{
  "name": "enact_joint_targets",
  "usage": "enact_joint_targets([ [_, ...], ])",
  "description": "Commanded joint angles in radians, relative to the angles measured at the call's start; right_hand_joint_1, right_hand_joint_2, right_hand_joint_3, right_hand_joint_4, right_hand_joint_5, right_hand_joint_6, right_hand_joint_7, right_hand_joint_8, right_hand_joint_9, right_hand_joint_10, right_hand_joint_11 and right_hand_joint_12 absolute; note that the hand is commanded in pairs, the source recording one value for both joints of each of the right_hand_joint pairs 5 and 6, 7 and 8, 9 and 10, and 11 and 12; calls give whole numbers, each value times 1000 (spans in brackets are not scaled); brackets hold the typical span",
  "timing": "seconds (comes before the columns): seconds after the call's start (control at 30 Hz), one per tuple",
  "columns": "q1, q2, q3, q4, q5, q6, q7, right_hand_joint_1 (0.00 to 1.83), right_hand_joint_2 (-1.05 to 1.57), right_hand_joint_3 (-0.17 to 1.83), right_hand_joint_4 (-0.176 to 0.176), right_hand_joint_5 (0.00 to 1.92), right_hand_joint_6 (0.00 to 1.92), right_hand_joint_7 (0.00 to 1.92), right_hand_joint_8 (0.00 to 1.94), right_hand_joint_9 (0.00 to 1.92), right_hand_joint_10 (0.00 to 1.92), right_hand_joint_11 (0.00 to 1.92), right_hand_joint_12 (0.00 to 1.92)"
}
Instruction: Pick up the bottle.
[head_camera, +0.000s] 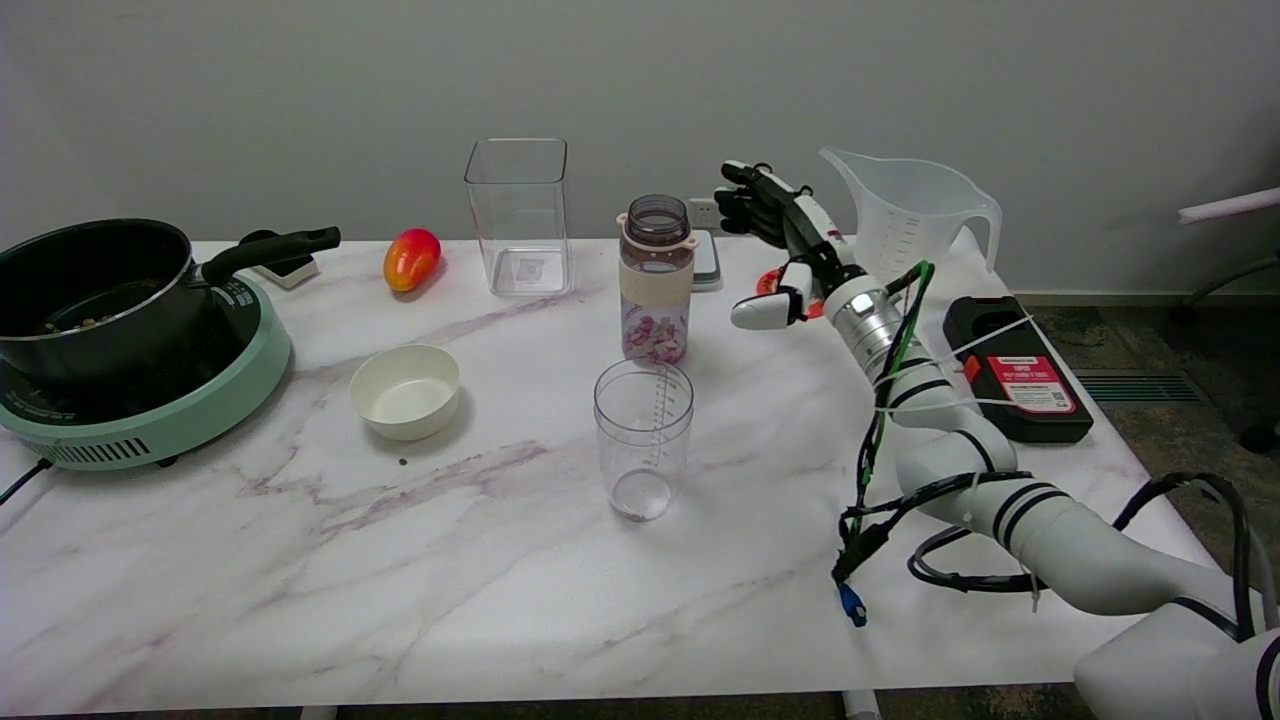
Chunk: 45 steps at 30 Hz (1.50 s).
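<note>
The bottle (656, 280) stands upright near the middle of the marble table (300, 560). It is clear with a dark open neck, a beige band and pink and white pieces at the bottom. My right hand (778, 240) hovers to the right of the bottle, a short gap away, not touching it. Its fingers are spread and point toward the back wall, the thumb sticks out to the left, and it holds nothing.
A clear measuring cup (643, 438) stands just in front of the bottle. Behind are a tall clear container (518, 216), a mango (411, 258) and a big clear jug (908, 220). A white bowl (405, 390), a pot (95, 290) on a green cooker and a black device (1015, 370) lie around.
</note>
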Motion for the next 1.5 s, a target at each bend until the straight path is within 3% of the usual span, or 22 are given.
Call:
enact_joint_targets([
  [0.03, 63, -105, -42, -178, -4, -7, 46, 1184, -855, 1118, 0, 246, 246, 426, 426, 395, 395, 457, 457],
  [1.0, 125, -181, -56, -287, -44, -15, 46, 1170, -871, 1045, 0, 224, 224, 421, 421, 393, 393, 446, 446],
  [1.5, 132, -179, -50, -290, -44, -37, 46, 1223, -760, 873, 0, 280, 280, 461, 461, 406, 406, 443, 443],
])
